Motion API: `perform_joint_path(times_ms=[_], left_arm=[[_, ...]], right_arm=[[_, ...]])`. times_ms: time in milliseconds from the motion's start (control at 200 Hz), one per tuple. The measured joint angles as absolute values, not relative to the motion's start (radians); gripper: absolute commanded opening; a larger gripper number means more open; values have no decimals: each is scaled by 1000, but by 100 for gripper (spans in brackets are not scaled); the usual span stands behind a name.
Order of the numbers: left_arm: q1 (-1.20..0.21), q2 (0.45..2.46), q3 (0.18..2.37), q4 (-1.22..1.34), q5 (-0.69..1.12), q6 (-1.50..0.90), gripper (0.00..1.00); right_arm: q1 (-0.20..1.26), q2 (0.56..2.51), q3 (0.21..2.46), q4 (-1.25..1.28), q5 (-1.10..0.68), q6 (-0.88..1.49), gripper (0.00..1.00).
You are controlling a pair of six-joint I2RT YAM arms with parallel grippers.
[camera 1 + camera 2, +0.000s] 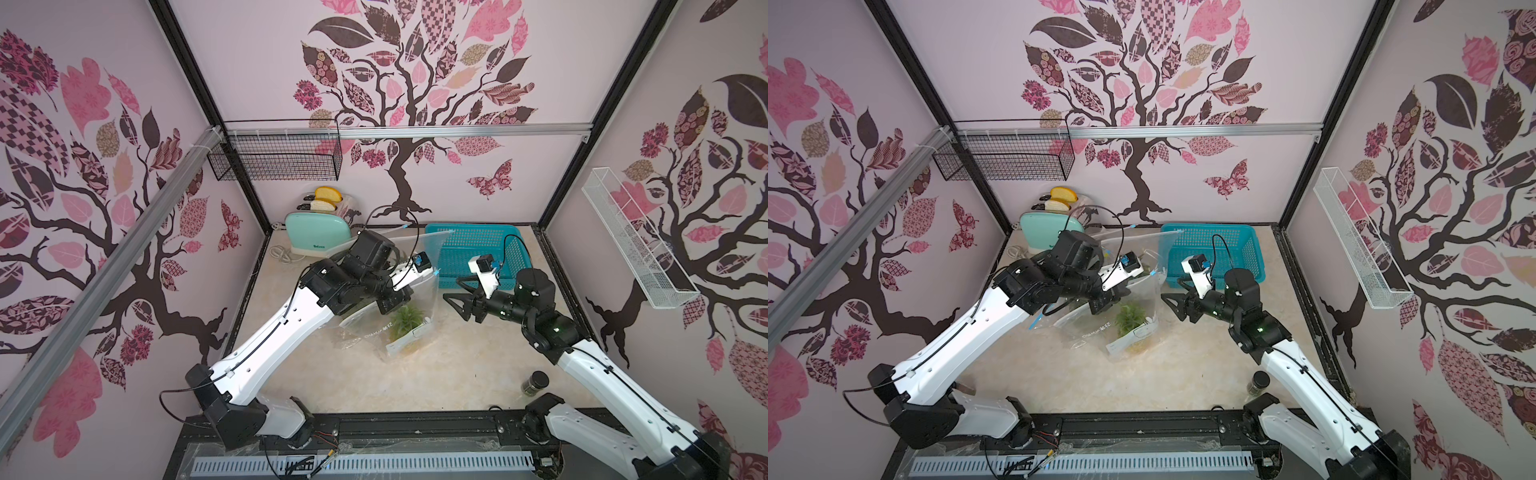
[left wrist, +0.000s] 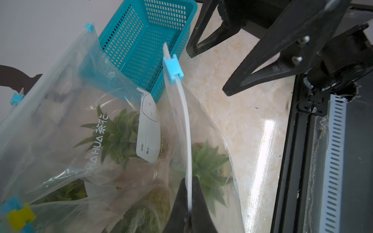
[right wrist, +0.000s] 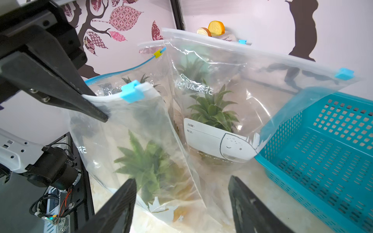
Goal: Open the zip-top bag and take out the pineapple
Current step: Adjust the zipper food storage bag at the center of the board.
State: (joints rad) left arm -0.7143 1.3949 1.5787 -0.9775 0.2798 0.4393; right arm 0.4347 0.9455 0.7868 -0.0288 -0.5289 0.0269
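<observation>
Left wrist, left gripper [image 2: 189, 181] pinching bag [image 2: 205, 131], right gripper [image 2: 211, 70] spread

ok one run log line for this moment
left pincer: shut on seal of clear zip-top bag | right pincer: open beside bag | green-crowned pineapple: inside bag | blue slider: untouched

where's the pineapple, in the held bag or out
In. The pineapple shows through the clear bag, whose zip edge the left gripper pinches.
</observation>
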Motion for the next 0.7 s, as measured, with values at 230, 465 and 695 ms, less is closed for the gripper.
perform_joint_path(times_ms=[230,465,695], left_arm=[[-683,1391,1561,-957,396,441,0],[-683,1391,1546,-944,418,445,0],[-683,1391,1536,-925,420,446,0]], right_arm=[[437,1022,852,-9,-555,-17,74],[437,1110,912,18,-607,-49,69],[437,1132,916,36,-682,-54,54]])
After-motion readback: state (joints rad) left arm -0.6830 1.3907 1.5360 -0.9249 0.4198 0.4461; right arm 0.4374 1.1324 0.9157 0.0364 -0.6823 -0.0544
